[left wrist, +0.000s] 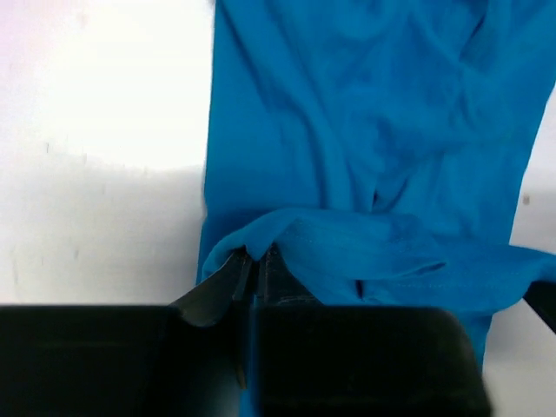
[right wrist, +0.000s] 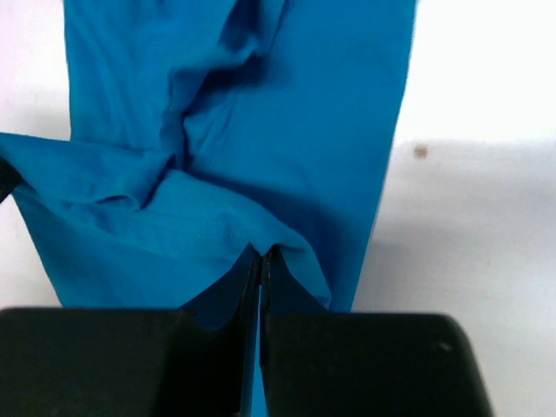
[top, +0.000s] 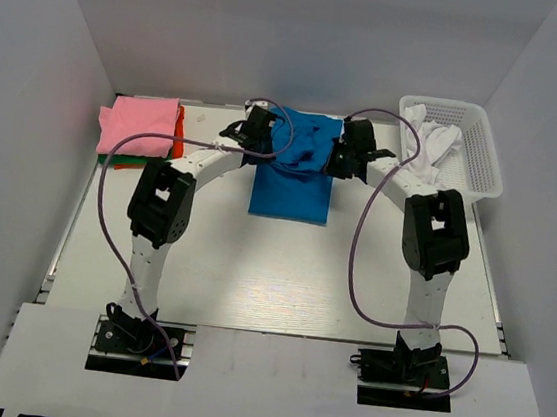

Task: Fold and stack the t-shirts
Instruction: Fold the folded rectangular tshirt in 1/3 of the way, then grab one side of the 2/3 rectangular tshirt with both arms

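The bright blue t-shirt (top: 292, 192) lies lengthwise at the table's back centre, folded into a narrow strip. Its middle is lifted and bunched between both grippers. My left gripper (top: 263, 134) is shut on the shirt's left side, about midway along; in the left wrist view (left wrist: 254, 258) the blue cloth (left wrist: 365, 130) drapes over the jaws. My right gripper (top: 344, 150) is shut on the right side, about midway along; in the right wrist view (right wrist: 261, 257) the cloth (right wrist: 304, 113) folds over the fingertips. A pink shirt (top: 139, 125) tops a stack with orange (top: 178, 137) and green (top: 128, 160) at back left. White shirts (top: 432, 145) lie in the basket.
A white plastic mesh basket (top: 481, 156) stands at the back right, close to the right arm. The folded stack sits against the left wall. Grey walls close in the back and sides. Purple cables loop along both arms.
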`<state>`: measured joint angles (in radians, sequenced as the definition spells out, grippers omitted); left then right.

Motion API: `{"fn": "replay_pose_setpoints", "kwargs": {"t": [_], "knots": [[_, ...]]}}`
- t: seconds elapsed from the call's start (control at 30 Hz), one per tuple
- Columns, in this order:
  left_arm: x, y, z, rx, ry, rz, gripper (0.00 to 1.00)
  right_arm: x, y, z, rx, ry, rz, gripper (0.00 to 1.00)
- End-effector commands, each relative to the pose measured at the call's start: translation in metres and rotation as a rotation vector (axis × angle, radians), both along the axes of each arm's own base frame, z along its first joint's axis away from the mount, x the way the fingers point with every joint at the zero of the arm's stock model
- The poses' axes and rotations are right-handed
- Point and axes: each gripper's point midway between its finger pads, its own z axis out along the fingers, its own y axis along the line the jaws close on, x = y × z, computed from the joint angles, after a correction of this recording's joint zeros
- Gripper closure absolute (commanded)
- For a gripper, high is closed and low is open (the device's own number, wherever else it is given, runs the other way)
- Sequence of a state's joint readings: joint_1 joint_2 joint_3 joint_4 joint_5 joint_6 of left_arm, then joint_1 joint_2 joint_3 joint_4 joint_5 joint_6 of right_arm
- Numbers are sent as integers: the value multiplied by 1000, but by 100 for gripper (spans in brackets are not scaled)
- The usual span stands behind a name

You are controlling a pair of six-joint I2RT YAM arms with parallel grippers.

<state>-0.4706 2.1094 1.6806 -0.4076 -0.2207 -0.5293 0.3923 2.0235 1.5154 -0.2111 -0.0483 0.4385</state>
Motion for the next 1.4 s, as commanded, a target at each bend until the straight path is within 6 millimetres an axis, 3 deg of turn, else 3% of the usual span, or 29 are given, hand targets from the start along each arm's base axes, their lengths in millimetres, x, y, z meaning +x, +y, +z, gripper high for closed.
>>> {"fn": "replay_pose_setpoints", "kwargs": {"t": [0.0,0.03,0.07,0.1,0.13,0.17,0.2,0.27,0.3,0.33,0.37,0.4,0.43,0.47,0.5,0.53,0.57,0.6,0.63,0.67,0.73,0.77,0.93,1.07,1.27,1.3,1.37], "knots": [[33,-6,23,-37,-88,-18,85,38,-4,20,40,-63,-78,100],[49,-4,35,-59,-116,-33,72,46,-10,18,41,-59,-99,92],[55,-4,36,-68,-106,-37,57,59,-15,12,47,-37,-127,64],[75,-5,49,-92,-129,-54,24,74,-13,30,72,-69,-136,51],[79,-7,55,-91,-126,-54,14,78,-14,35,77,-67,-133,38],[76,3,53,-71,-77,-39,6,81,-11,43,85,-71,-115,15],[79,2,74,-82,-105,-40,0,77,-9,47,74,-86,-77,10],[72,14,90,-76,-116,-20,0,65,-5,58,84,-116,-35,10],[62,18,76,-69,-96,-19,0,54,-4,59,98,-121,-13,10],[54,21,79,-72,-103,-20,0,48,3,85,141,-187,33,10],[42,26,111,-93,-160,-20,0,26,-1,50,126,-114,47,10],[25,30,87,-87,-120,-29,0,19,3,79,162,-177,83,10],[15,32,87,-95,-117,-40,0,11,5,78,164,-171,94,10],[2,30,84,-99,-106,-44,0,-3,2,63,149,-131,106,10],[-23,31,75,-101,-73,-56,0,-16,-2,46,137,-94,104,10],[-35,34,68,-106,-49,-56,0,-26,-3,63,138,-131,114,10],[-49,29,60,-123,-16,-78,0,-50,-10,30,117,-48,105,10],[-74,29,31,-139,67,-106,0,-59,-13,35,120,-50,99,10],[-84,29,28,-156,81,-111,0,-67,-11,38,144,-50,100,10],[-101,28,5,-156,138,-121,0,-88,-16,16,141,3,102,10],[-115,25,-5,-161,175,-129,0,-98,-15,12,154,13,107,10],[-124,25,-19,-147,208,-134,0,-107,-16,-2,150,52,95,10],[-129,26,-46,-108,270,-124,2,-105,-14,-25,155,111,80,10],[-130,30,-62,-68,293,-96,13,-102,-11,-37,151,147,76,14],[-132,25,-79,-56,330,-105,45,-109,-8,-60,151,223,74,27],[-134,23,-81,-50,326,-123,50,-111,-7,-64,151,235,79,36],[-136,22,-86,-54,335,-128,58,-112,-6,-66,150,244,81,45]]}}
